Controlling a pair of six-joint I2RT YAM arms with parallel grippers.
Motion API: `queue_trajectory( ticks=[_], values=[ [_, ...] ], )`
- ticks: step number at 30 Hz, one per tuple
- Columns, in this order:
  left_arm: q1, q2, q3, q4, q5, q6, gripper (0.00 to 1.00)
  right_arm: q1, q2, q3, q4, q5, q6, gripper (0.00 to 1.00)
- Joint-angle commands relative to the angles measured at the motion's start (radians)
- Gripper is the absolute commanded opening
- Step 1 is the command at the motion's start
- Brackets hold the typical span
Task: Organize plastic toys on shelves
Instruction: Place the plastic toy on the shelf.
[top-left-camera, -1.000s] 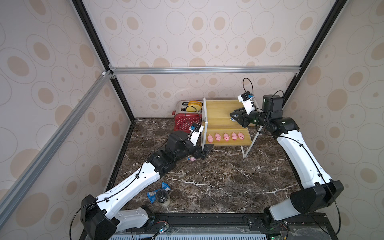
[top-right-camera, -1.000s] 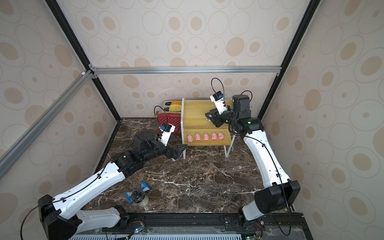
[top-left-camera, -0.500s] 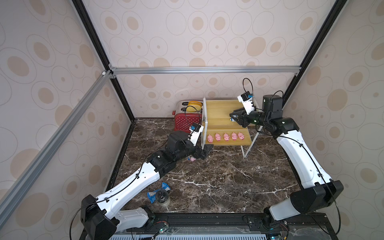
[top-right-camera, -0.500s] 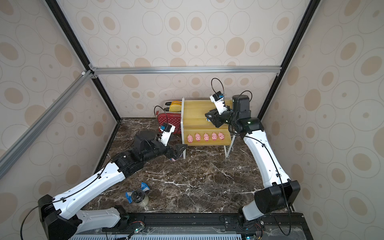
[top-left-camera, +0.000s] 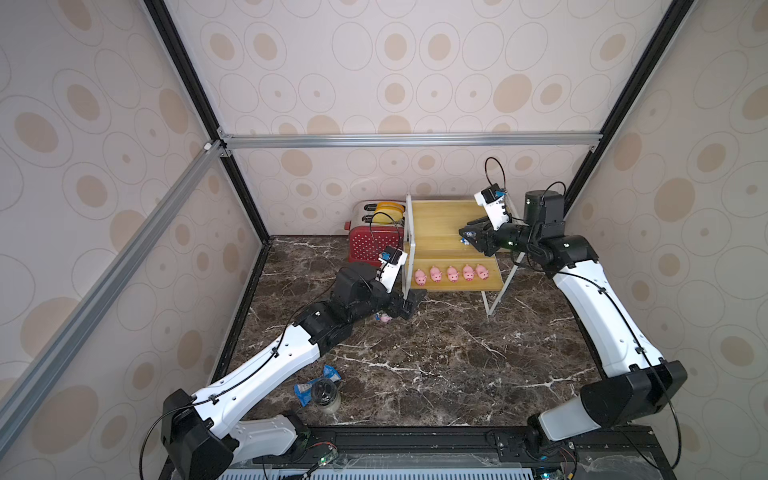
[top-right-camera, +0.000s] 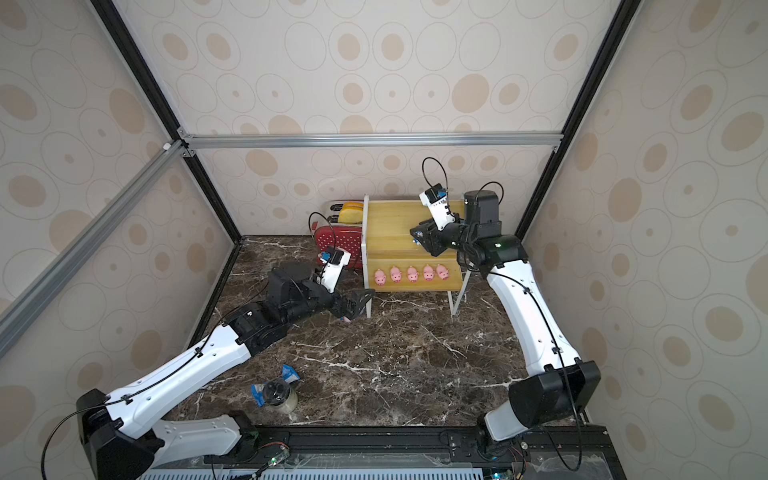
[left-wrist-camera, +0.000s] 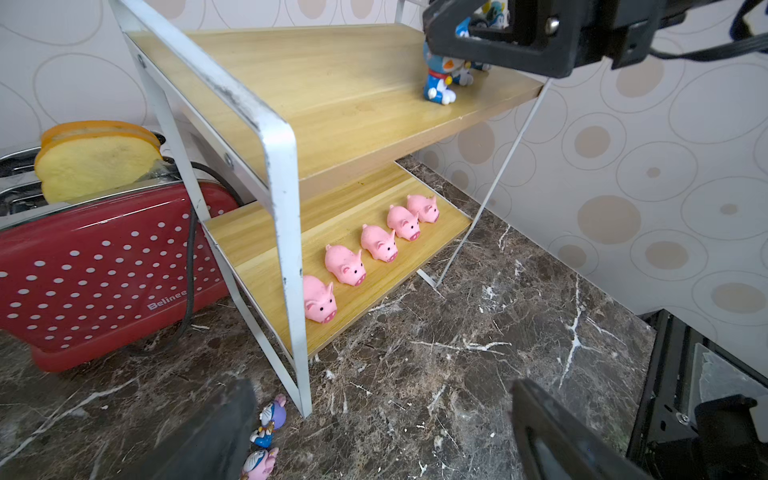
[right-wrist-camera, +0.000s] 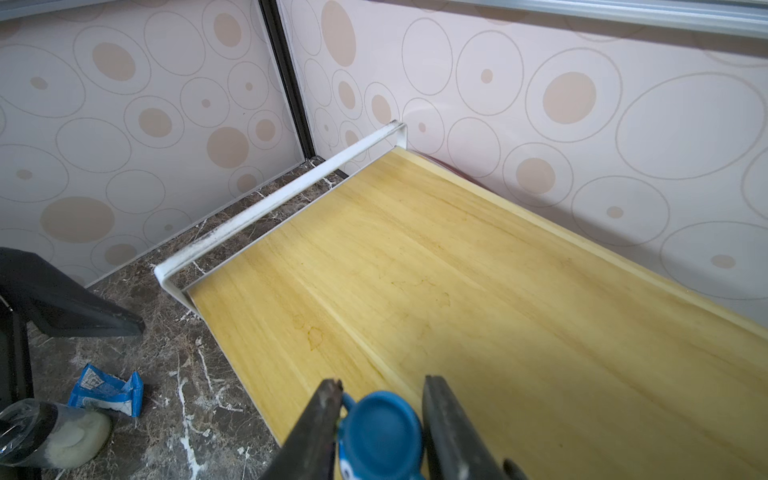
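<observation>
**Blue figure up top, pigs in a row below**

Well out in front of the rack's (left-wrist-camera: 282, 199) left side stands a dark-lidded jar (top-left-camera: 326, 395). A crumpled blue wrapper (top-left-camera: 304, 390) is right beside it.

A red toaster (top-left-camera: 368, 247) with white dots sits just beside the rack's left end, with yellow toast (left-wrist-camera: 95, 160) in it.

The left gripper (left-wrist-camera: 382, 390) is held high, in front of the rack's front left leg. Its fingers are wide apart and hold nothing. Two little cartoon figures (left-wrist-camera: 272, 415) are on the floor just beside that leg.

Five pink pigs (top-left-camera: 452, 273) stand in a row on the rack's lower board (left-wrist-camera: 257, 237).

Near the right end of the upper board (left-wrist-camera: 332, 95), a blue figure (right-wrist-camera: 380, 428) stands upright. The right gripper (right-wrist-camera: 381, 384) has one finger on each side of its head. I cannot tell if they squeeze it or only stand close.
</observation>
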Motion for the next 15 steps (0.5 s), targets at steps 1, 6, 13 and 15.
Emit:
queue_trajectory(
  ticks=[1, 6, 13, 15],
  values=[
    [0.007, -0.004, 0.003, 0.018, 0.000, -0.015, 0.99, -0.001, -0.011, -0.006, -0.002, -0.001, 0.007, 0.38],
    [0.007, -0.003, 0.003, 0.017, 0.002, -0.012, 0.99, -0.001, -0.011, 0.000, -0.003, -0.001, 0.008, 0.42],
    [0.007, -0.003, 0.002, 0.022, 0.000, -0.018, 0.99, -0.001, -0.019, 0.005, 0.001, -0.003, 0.007, 0.46],
    [0.007, -0.003, 0.003, 0.022, 0.000, -0.018, 0.99, -0.002, -0.021, 0.009, 0.002, -0.003, 0.008, 0.48]
  ],
)
